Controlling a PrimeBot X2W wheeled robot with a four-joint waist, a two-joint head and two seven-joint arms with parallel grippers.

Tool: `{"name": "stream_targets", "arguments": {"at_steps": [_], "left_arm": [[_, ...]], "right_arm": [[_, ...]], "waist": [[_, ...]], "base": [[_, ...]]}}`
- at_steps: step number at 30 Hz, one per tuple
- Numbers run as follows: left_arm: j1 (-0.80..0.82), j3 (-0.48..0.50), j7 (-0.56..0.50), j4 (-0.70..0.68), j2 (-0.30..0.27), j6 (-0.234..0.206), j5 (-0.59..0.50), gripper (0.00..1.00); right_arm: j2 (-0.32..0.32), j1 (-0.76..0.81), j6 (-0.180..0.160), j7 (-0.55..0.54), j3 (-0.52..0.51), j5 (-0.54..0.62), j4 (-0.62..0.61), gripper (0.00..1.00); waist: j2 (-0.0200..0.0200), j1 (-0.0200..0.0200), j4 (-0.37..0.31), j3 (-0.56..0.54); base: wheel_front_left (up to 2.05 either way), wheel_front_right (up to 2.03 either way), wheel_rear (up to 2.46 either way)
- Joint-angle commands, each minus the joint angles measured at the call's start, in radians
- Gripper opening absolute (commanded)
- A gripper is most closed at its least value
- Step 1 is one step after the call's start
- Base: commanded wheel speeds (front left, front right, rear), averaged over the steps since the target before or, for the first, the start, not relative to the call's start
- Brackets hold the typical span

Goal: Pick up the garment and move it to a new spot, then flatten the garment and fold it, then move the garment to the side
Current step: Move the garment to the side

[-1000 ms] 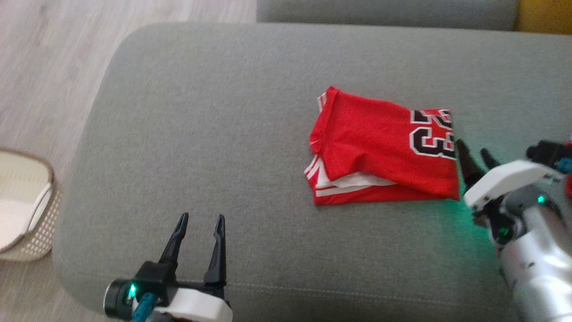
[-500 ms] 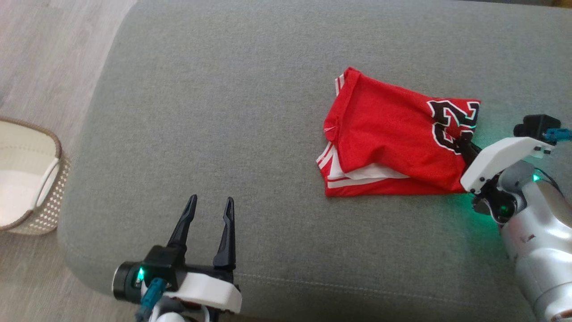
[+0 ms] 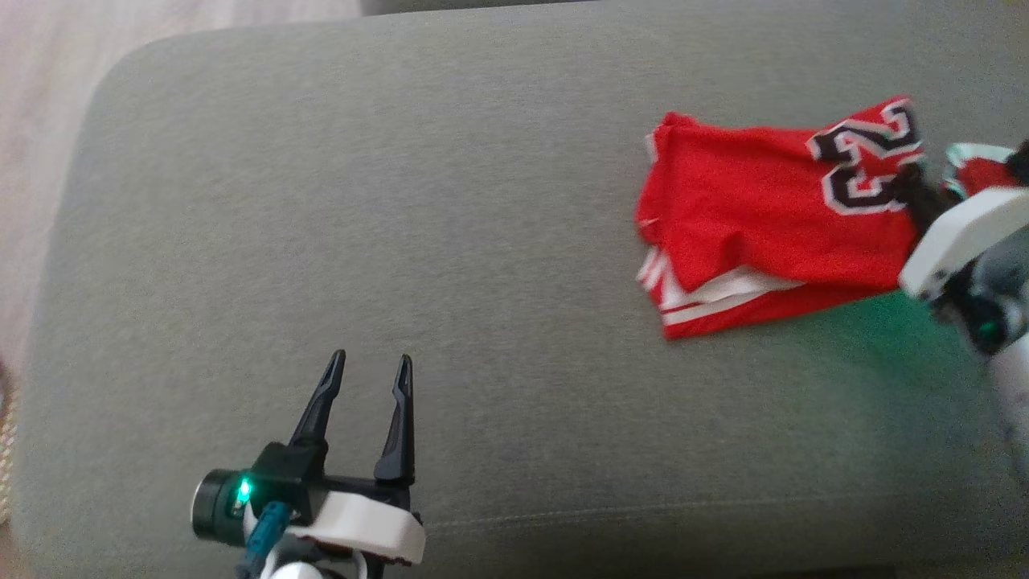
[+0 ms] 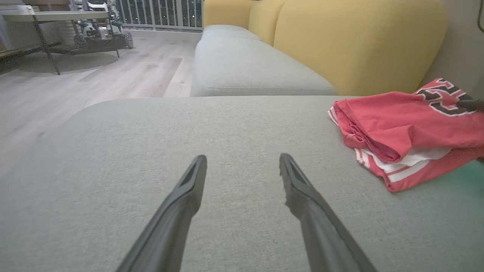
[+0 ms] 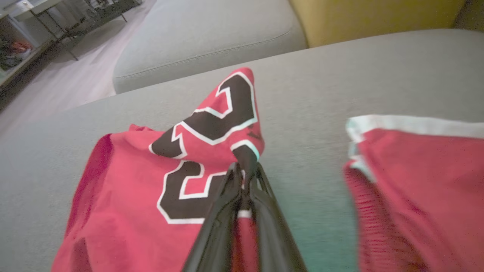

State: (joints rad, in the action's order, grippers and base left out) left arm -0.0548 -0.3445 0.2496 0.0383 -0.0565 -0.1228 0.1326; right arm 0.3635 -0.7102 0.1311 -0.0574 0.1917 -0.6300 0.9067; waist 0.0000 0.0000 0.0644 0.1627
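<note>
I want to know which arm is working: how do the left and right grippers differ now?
The left gripper is open and empty; the right gripper is shut on the numbered corner of the red jersey. The left gripper hovers over bare grey cushion, apart from the jersey; the right gripper holds that corner raised. Both have long dark fingers.

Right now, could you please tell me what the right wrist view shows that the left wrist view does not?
Right wrist view: the right gripper shut on the numbered corner of the red, black-numbered jersey, with another red, pale-trimmed fabric piece beside it. Left wrist view: the open left gripper over bare grey fabric sofa cushion. Shared: the jersey and cushion.
</note>
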Motion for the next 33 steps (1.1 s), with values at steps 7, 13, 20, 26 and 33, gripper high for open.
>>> {"name": "stream_targets", "arguments": {"at_steps": [7, 13, 20, 26, 33], "left_arm": [[0.031, 0.032, 0.012, -0.032, 0.006, 0.009, -0.013, 1.00], [0.042, 0.028, 0.012, -0.034, 0.006, 0.011, -0.017, 1.00], [0.068, 0.026, 0.012, -0.032, 0.006, 0.017, -0.012, 1.00], [0.073, 0.030, 0.012, -0.026, 0.006, 0.010, -0.004, 1.00], [0.050, 0.051, 0.012, -0.031, 0.006, -0.010, 0.021, 1.00]], "right_arm": [[0.131, -0.087, 0.000, -0.108, -0.069, 0.078, -0.116, 0.00], [0.195, -0.088, 0.000, -0.177, -0.139, 0.126, -0.164, 0.00], [0.221, -0.063, 0.000, -0.183, -0.279, 0.261, -0.178, 1.00], [0.152, -0.021, 0.000, -0.100, -0.382, 0.481, -0.208, 1.00], [-0.063, 0.158, 0.000, -0.011, -0.325, 0.530, -0.425, 1.00]], "waist": [[0.0000, 0.0000, -0.110, 0.001], [0.0000, 0.0000, -0.116, 0.020], [0.0000, 0.0000, -0.096, 0.060], [0.0000, 0.0000, -0.082, 0.051], [0.0000, 0.0000, -0.073, -0.008]], "base": [[0.00, 0.00, 0.00], [0.00, 0.00, 0.00], [0.00, 0.00, 0.00], [0.00, 0.00, 0.00], [0.00, 0.00, 0.00]]}}
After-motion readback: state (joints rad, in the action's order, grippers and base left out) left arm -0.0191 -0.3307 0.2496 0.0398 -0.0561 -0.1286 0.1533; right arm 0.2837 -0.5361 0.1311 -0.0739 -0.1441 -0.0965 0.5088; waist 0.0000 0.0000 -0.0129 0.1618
